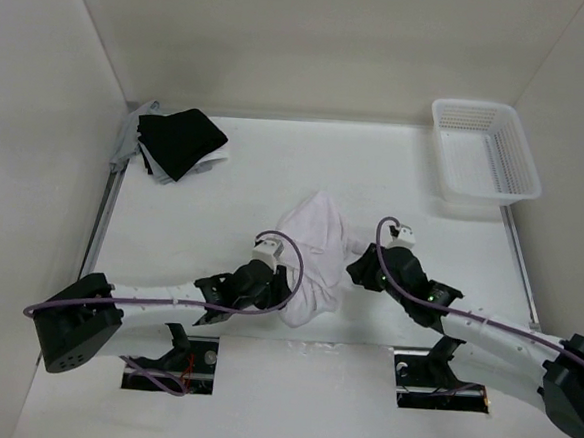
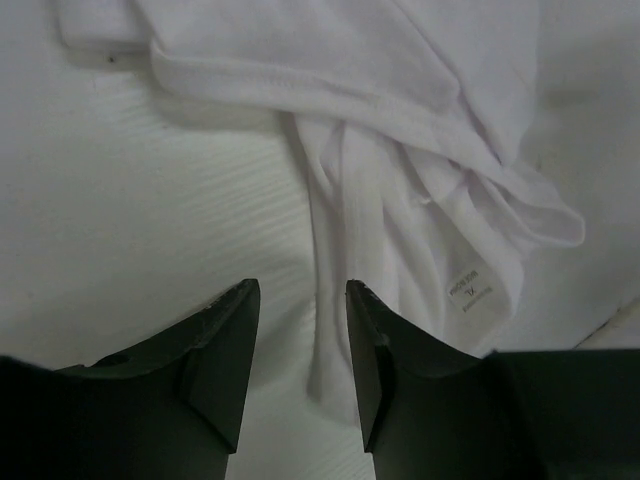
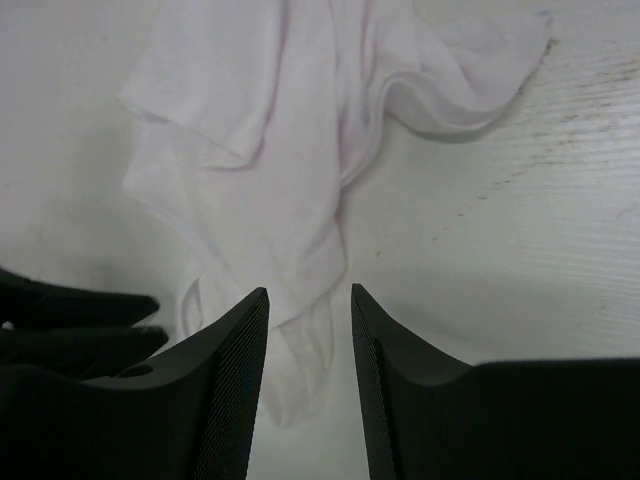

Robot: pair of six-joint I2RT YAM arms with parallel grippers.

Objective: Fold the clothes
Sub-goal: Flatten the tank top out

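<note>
The left gripper is at the clothes point(image 1: 312, 252), the right one hovers beside them, neither is clamping.

- Location: the clothes lie bunched in a wrinkled heap on the table point(image 1: 202, 213), near the front edge and about mid-width, between the two arms. From above the heap looks roughly like an upright teardrop, narrow end pointing away from us.
- Left gripper point(image 1: 279, 290): sits at the heap's lower left edge. In the left wrist view, the left gripper point(image 2: 302, 292) has its fingers point(image 2: 225, 345) spread, with bare table showing on the inner side of the left one. A narrow fold of the clothes point(image 2: 420, 130) runs down into the gap, close against the right finger. We cannot tell whether it touches. A small sewn label point(image 2: 470, 290) sits just right of that finger.
- Right gripper point(image 1: 360, 272): hovers at the heap's right edge. In the right wrist view, the right gripper point(image 3: 308, 295) also has its fingers point(image 3: 385, 370) apart, released. The lower tip of the clothes point(image 3: 250, 150) lies on the table beyond the fingers, seen through the gap. We see no pinch and no contact with the pads.
- Elsewhere on the table: a black garment point(image 1: 182, 141) lies on a grey cloth point(image 1: 133, 133) at the far left corner. A white basket point(image 1: 484, 152) sits at the far right. Both are well apart from the clothes.
</note>
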